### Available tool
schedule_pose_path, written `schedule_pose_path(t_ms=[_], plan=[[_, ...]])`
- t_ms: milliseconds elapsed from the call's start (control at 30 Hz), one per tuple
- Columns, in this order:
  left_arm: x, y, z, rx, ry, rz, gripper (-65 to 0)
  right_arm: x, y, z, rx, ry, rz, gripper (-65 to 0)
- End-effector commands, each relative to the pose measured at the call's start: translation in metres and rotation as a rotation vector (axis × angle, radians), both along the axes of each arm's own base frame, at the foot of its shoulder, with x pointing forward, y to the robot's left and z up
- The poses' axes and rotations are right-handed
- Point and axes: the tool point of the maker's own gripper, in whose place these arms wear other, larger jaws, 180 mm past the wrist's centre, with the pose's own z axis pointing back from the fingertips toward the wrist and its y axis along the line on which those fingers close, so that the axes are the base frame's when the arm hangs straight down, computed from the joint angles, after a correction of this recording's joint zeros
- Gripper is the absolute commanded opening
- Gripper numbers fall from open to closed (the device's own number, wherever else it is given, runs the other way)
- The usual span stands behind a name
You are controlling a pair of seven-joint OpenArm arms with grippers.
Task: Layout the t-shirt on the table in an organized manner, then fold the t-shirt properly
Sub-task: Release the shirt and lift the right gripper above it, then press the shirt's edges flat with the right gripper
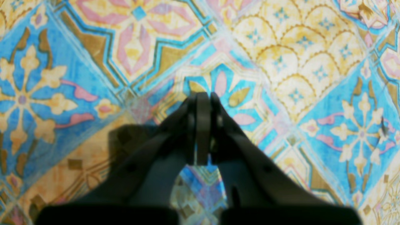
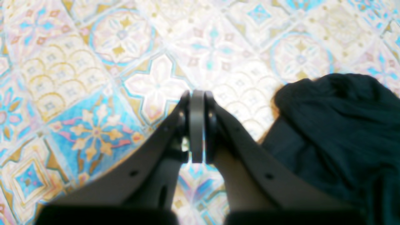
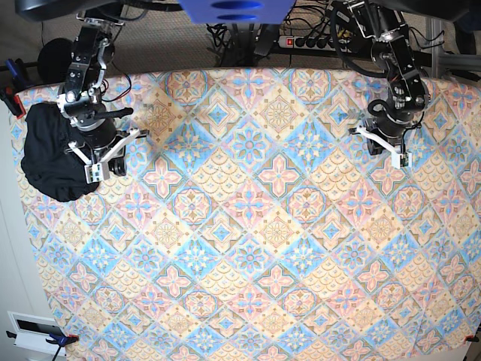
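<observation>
The t-shirt [image 3: 46,154] is a crumpled black bundle at the far left edge of the table [image 3: 248,226], partly over that edge. My right gripper [image 3: 92,174] hangs just to the right of it, shut with nothing in it. In the right wrist view the shut right gripper [image 2: 197,93] is above bare patterned cloth, and the t-shirt [image 2: 337,125] lies heaped to its right, not touching the fingers. My left gripper [image 3: 403,159] sits at the far right, shut and holding nothing. The left wrist view shows the left gripper [image 1: 203,95] over the table [image 1: 93,62] alone.
A round black object [image 3: 52,60] sits off the table behind the back left corner. Cables and a power strip [image 3: 316,41] run along the back edge. A white box [image 3: 34,331] lies on the floor at the front left.
</observation>
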Motion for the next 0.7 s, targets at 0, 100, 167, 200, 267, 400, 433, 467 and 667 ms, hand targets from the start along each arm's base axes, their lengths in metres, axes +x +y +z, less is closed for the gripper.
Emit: schedule_pose_path(t_ms=[0, 100, 167, 200, 267, 400, 433, 467, 667], plan=[[0.006, 0.005, 0.009, 0.015, -0.031, -0.001, -65.0, 0.002, -0.005, 0.002, -0.003, -0.014, -0.012, -65.0], [0.006, 0.005, 0.009, 0.015, -0.032, -0.001, -65.0, -0.005, -0.010, -0.022, 0.016, 0.052, -0.030, -65.0], [0.006, 0.005, 0.009, 0.015, -0.032, -0.001, -65.0, -0.011, -0.012, -0.038, 0.029, 0.096, -0.042, -65.0], [0.006, 0.005, 0.009, 0.015, -0.032, -0.001, -65.0, -0.014, -0.013, -0.046, 0.034, 0.119, -0.049, -65.0], [0.006, 0.005, 0.009, 0.015, -0.031, -0.001, -65.0, -0.020, -0.015, -0.058, 0.043, 0.157, -0.057, -65.0], [0.006, 0.005, 0.009, 0.015, -0.031, -0.001, -65.0, -0.031, -0.031, -0.072, 0.044, 0.202, -0.104, -65.0], [0.006, 0.005, 0.009, 0.015, -0.031, -0.001, -65.0, -0.033, -0.037, -0.073, 0.043, 0.206, -0.120, -65.0], [0.006, 0.005, 0.009, 0.015, -0.031, -0.001, -65.0, -0.037, -0.043, -0.075, 0.041, 0.215, -0.138, -65.0], [0.002, 0.002, -0.005, -0.046, -0.008, 0.016, -65.0, -0.051, -0.078, -0.074, -0.012, 0.237, -0.187, -65.0]])
